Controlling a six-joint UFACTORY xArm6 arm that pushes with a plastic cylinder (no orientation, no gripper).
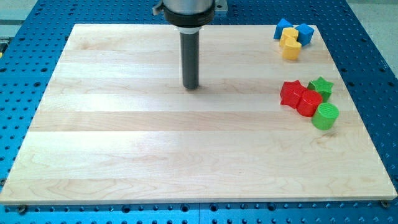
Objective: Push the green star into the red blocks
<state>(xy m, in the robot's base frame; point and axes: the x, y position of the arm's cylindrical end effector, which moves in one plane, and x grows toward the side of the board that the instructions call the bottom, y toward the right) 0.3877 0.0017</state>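
Note:
The green star [322, 86] lies at the view's right, touching the upper right side of the red blocks. The red star [290, 93] and the red round block [309, 102] sit side by side, pressed together. My tip [190, 86] rests on the board near the top middle, well to the left of these blocks and apart from them.
A green cylinder [325, 116] touches the red round block at its lower right. At the view's top right, a blue block [283, 28], another blue block [305, 33] and two yellow blocks [290, 45] form a cluster. The wooden board [124, 155] lies on a blue perforated table.

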